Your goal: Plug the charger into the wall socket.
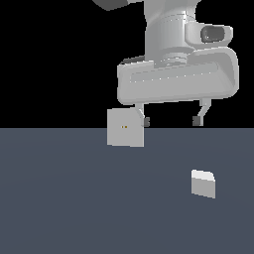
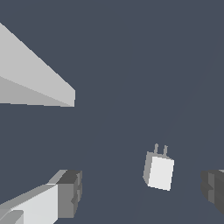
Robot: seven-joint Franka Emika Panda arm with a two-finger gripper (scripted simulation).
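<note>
The charger is a small light grey block with a paler top, lying on the dark floor at the exterior view's right. In the wrist view the charger shows two thin prongs at one end. The wall socket is an upright light grey square plate with two tiny orange dots, further back at centre-left; in the wrist view the wall socket shows as a pale slab. My gripper hangs open and empty above the floor, next to the socket and well above the charger. Its fingertips frame the charger in the wrist view.
The dark grey-blue floor stretches across the lower half of the exterior view, with black background behind it.
</note>
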